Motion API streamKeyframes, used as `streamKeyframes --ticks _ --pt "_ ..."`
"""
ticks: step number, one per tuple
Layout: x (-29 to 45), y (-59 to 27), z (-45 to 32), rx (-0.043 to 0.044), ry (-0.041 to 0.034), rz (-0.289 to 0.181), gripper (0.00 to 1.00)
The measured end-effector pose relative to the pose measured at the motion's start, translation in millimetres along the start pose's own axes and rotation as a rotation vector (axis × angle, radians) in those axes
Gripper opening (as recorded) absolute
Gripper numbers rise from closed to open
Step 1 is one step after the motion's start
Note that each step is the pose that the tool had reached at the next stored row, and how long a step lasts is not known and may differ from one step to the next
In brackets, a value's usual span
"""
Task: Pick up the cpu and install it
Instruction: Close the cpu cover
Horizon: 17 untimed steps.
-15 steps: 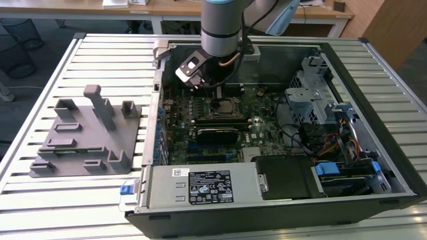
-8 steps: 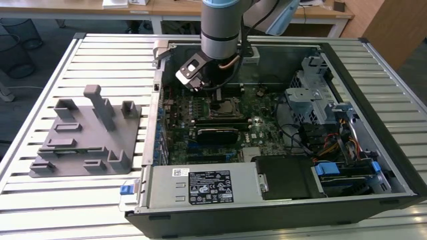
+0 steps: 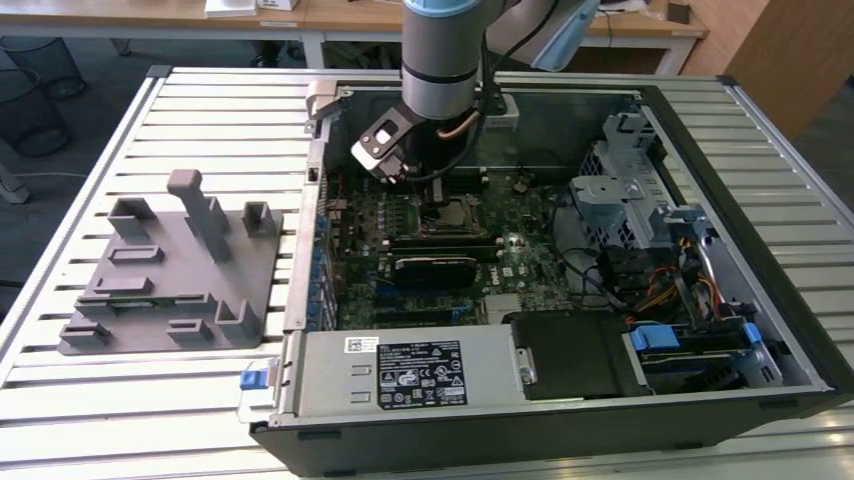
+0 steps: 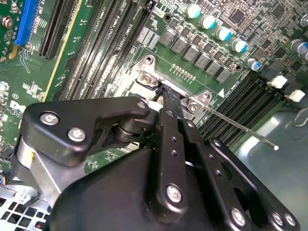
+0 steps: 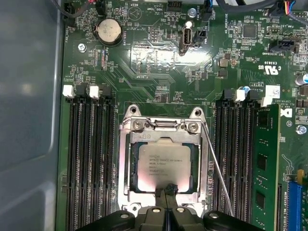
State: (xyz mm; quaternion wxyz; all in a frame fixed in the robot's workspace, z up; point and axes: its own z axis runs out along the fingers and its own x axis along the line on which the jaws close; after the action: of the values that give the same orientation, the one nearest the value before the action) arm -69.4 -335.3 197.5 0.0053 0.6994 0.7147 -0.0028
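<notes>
Here we see the cpu (image 5: pixel 166 164) lying flat in the socket (image 5: pixel 124 166), silvery top up and boxed in by the socket's metal frame, near the middle of the motherboard (image 5: pixel 144 67). The end effector (image 5: pixel 167 191) hangs right over one edge of the cpu. Its two black fingers are pressed together, with nothing between them that we can make out. We cannot tell whether the tips touch the chip. A thin wire lever (image 5: pixel 219 175) slants up just beside the socket, and black memory slots (image 5: pixel 89 163) run along both of its sides. A green memory stick (image 5: pixel 263 163) stands in a slot beyond them, well apart from the socket.

In the exterior view we see the arm (image 3: pixel 441 60) reaching down into an open computer case (image 3: pixel 801 330), which lies on a slatted metal surface (image 3: pixel 200 110). A grey fixture (image 3: pixel 174 270) rests on the surface just beside the case, toward the edge on the exterior view's left.
</notes>
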Motion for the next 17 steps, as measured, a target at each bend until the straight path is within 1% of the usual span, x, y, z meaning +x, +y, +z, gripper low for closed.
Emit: streamKeyframes --ticks 3,7,15,17 --pt "0.2 0.1 0.2 -0.0007 0.0009 0.0 0.11" --pt "0.3 0.3 -1.5 -0.0014 0.0018 0.0 0.11" --pt "-0.2 0.4 -9.0 -0.0006 0.0009 0.0 0.11" --pt "-0.6 4.1 -8.9 0.0024 0.0011 0.0 0.11"
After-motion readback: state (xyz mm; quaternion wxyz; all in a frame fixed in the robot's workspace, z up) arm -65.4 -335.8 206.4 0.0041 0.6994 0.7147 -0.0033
